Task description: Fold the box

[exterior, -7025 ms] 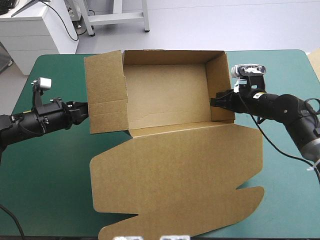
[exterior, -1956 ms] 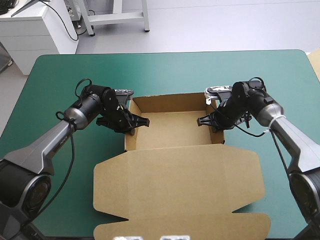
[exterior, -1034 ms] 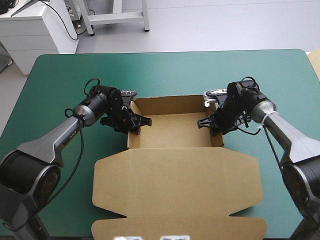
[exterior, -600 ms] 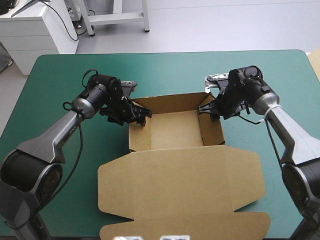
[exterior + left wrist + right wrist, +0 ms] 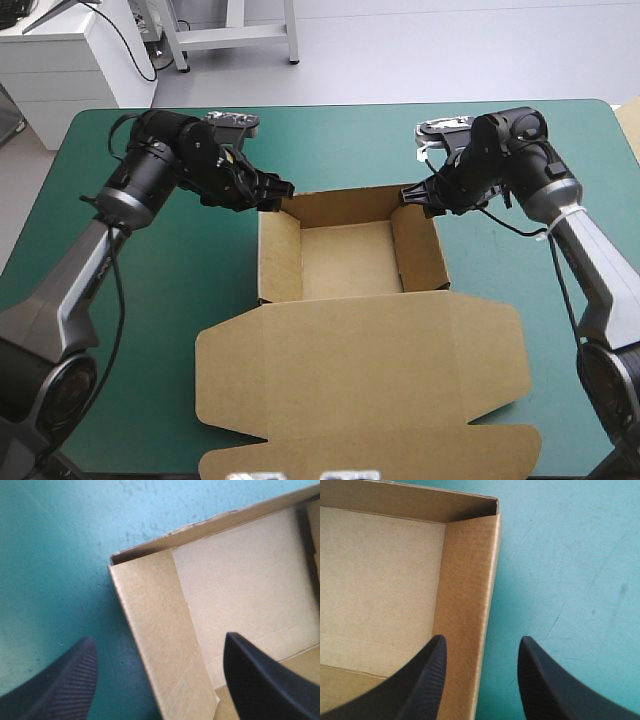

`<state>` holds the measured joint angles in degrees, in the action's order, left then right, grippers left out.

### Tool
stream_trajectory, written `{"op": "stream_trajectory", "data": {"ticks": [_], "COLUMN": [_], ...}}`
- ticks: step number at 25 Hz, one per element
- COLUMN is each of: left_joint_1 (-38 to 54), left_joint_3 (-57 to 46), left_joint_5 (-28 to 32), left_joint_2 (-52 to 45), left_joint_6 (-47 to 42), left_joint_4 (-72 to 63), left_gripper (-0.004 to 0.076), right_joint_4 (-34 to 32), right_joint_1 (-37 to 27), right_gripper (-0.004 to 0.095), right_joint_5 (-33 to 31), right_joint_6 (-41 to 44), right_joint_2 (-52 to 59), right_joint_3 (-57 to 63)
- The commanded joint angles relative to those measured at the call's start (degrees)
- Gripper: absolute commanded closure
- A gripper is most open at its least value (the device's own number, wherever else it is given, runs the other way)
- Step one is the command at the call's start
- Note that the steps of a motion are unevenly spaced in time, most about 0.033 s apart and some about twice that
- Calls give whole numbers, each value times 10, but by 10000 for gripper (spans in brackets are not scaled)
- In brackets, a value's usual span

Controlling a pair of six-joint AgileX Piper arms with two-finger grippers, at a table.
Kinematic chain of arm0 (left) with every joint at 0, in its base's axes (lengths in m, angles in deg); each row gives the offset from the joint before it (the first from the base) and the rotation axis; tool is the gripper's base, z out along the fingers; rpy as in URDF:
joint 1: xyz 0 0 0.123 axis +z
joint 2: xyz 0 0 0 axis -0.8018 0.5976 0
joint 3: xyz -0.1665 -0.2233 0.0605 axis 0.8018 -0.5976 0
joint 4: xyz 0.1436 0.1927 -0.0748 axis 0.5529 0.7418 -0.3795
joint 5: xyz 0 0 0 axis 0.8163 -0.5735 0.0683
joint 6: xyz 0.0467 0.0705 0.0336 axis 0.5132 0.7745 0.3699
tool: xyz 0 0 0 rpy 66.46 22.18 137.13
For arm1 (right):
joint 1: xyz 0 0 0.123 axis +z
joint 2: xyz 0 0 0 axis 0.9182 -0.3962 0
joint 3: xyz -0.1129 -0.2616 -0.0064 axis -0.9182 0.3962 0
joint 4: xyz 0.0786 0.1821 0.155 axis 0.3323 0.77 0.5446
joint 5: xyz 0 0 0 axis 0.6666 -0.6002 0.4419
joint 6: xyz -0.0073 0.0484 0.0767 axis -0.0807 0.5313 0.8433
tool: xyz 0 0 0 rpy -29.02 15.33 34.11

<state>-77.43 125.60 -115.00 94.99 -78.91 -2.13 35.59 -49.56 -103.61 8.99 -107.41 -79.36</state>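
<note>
On the teal-green cover, one box.

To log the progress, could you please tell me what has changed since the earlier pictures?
The left gripper and the right gripper have come down to the far corners of the box, the left open, the right part open. Its side walls now stand tucked; the lid stays flat.

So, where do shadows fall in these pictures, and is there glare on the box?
High view: no glare on the box, shadows faint. Left wrist view: a dark shadow on the teal-green cover along the box's side wall. Right wrist view: the far wall's inner face is shaded.
</note>
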Motion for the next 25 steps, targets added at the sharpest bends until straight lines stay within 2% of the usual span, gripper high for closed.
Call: {"op": "stream_trajectory", "data": {"ticks": [1, 2, 3, 5, 9, 13, 18, 25], "left_joint_1": [0, 0, 0, 0, 0, 0, 0, 0], "left_joint_3": [18, 15, 10, -8, -85, -210, -362, -555], "left_joint_5": [-31, -31, -30, -30, -19, 44, 89, 164], "left_joint_2": [-100, -117, -148, -191, -268, -361, -457, -581], "left_joint_6": [30, 30, 32, 42, 42, 42, 42, 44], "left_joint_4": [43, 64, 84, 103, 104, 105, 105, 105], "left_gripper": [414, 479, 608, 728, 731, 731, 731, 731], "right_joint_4": [5, 5, 9, 9, 9, 13, 8, -2], "right_joint_1": [-2, -2, -2, -2, -2, -2, -2, -2], "right_gripper": [488, 488, 488, 490, 492, 492, 492, 492], "right_joint_5": [-4, -4, -4, -4, -4, -4, -4, 9], "right_joint_6": [2, 2, 2, 1, -1, -1, -1, -7], "right_joint_2": [35, 35, 35, 34, 24, 11, -1, -7], "right_joint_3": [-19, -18, -16, -14, -14, -14, -3, 67]}}
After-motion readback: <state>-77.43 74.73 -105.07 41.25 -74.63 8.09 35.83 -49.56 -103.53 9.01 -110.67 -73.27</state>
